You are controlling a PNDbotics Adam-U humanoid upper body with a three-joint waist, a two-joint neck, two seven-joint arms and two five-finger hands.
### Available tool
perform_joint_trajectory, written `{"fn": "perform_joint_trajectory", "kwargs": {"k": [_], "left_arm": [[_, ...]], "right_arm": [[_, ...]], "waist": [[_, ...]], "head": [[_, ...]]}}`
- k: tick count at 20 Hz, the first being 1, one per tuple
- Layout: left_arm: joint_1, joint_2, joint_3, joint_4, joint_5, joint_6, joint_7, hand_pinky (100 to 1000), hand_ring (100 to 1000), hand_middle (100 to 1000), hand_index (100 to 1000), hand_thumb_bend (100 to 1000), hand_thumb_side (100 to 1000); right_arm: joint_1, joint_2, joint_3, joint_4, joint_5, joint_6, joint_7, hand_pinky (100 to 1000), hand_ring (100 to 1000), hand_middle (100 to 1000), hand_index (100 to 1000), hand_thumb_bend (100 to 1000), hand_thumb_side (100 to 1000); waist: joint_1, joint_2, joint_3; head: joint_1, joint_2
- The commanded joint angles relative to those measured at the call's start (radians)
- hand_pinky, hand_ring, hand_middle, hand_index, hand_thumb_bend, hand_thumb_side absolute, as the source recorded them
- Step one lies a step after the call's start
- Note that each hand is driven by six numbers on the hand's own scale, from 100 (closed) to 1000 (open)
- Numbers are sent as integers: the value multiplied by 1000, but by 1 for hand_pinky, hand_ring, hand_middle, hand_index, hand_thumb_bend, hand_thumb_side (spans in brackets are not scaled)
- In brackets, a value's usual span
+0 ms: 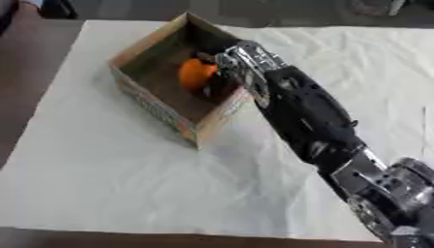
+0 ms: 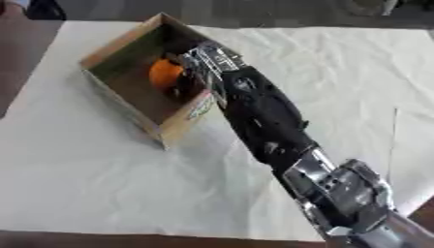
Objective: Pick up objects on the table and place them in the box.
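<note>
I see the desk filling most of both views, covered by a creased white cloth that runs to its near edge; a strip of bare brown desk shows along the left side. My right arm comes in from the lower right corner, black-shelled with silver joints near the wrist, and stretches diagonally up toward the middle of the cloth. The box sits on the cloth in the upper left part of the scene, an open cardboard carton turned askew so one corner points toward me, with coloured printing on its outer near wall. My right hand reaches over the box's right-hand wall and into the opening. Its fingers are curled down around an orange round object, which lies inside the box near its middle, against the fingers. I cannot tell whether the object rests on the box floor or hangs just above it. My left hand shows in neither view.
</note>
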Motion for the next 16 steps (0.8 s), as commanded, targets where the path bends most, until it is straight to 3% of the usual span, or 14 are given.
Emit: {"fn": "perform_joint_trajectory", "kwargs": {"k": [1, 5, 8, 16], "left_arm": [[-6, 9, -1, -22, 7, 0, -3, 363, 417, 644, 679, 100, 737], [-6, 10, -2, -22, 7, 0, -4, 364, 417, 645, 679, 100, 737], [-6, 10, -2, -22, 9, 0, -5, 364, 417, 645, 680, 100, 738], [-5, 9, -2, -22, 9, 2, -5, 363, 417, 645, 678, 100, 737]], "right_arm": [[-33, 0, -15, -17, 19, -33, 27, 726, 835, 856, 889, 100, 438], [-38, 0, -17, -46, 27, -48, 49, 747, 855, 886, 934, 417, 608], [-40, 1, -23, -71, 21, -53, 56, 764, 868, 897, 962, 556, 665], [-41, -20, -34, -154, -21, -39, 66, 773, 864, 894, 966, 569, 665]], "waist": [[4, -16, 2], [5, -18, 0], [5, -20, 0], [4, -23, -1]], "head": [[-5, -6], [-7, -6], [-8, -8], [-5, -6]]}}
